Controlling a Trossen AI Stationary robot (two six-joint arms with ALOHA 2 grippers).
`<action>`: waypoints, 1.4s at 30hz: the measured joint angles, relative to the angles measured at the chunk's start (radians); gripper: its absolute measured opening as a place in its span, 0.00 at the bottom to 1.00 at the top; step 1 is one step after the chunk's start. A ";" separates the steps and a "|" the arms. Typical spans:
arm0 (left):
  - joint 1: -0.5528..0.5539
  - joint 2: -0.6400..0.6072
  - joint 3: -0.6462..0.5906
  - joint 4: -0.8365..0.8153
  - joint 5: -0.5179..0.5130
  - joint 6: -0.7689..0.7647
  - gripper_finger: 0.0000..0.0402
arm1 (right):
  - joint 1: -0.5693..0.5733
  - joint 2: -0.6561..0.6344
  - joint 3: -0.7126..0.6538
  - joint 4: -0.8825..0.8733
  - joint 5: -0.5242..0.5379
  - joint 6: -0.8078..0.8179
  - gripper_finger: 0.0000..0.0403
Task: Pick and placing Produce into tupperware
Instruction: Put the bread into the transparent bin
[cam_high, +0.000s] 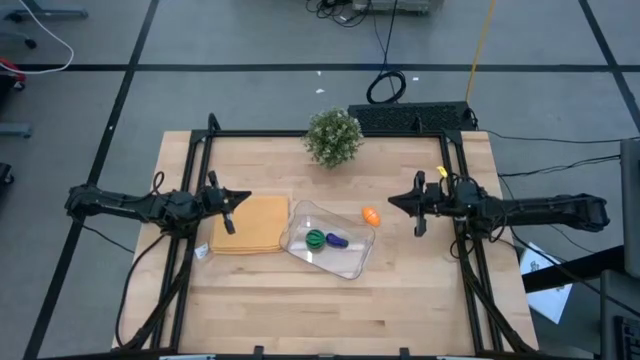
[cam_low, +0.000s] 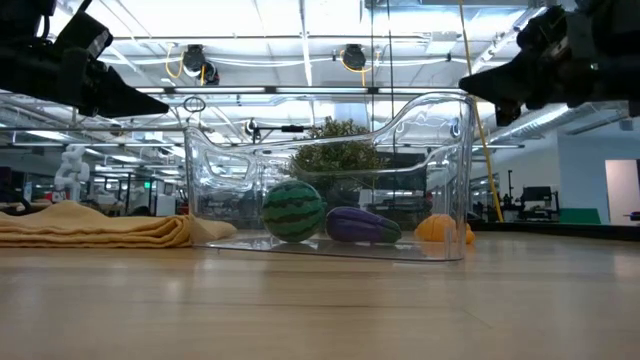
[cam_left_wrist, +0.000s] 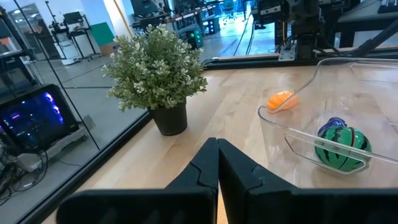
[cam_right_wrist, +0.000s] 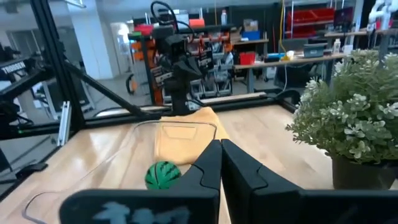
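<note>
Light wood table (cam_high: 420, 290); grey floor (cam_high: 200, 90) around. Left pincer (cam_high: 246, 197), right pincer (cam_high: 392, 203) pressed together, raised.

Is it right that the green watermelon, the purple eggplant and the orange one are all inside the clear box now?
Not quite. The green watermelon and the purple eggplant are inside the clear box, but the orange one lies on the table just outside its wall. The high view shows this.
</note>
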 joint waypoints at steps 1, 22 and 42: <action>0.000 0.000 0.000 0.000 0.000 0.000 0.01 | 0.000 0.007 0.010 -0.005 0.000 0.000 0.00; 0.000 0.000 0.000 0.004 0.000 -0.002 0.01 | -0.100 0.185 0.251 -0.077 -0.073 -0.053 0.00; 0.000 0.000 0.000 0.004 0.000 -0.003 0.01 | -0.187 0.312 0.545 -0.263 -0.113 -0.101 0.00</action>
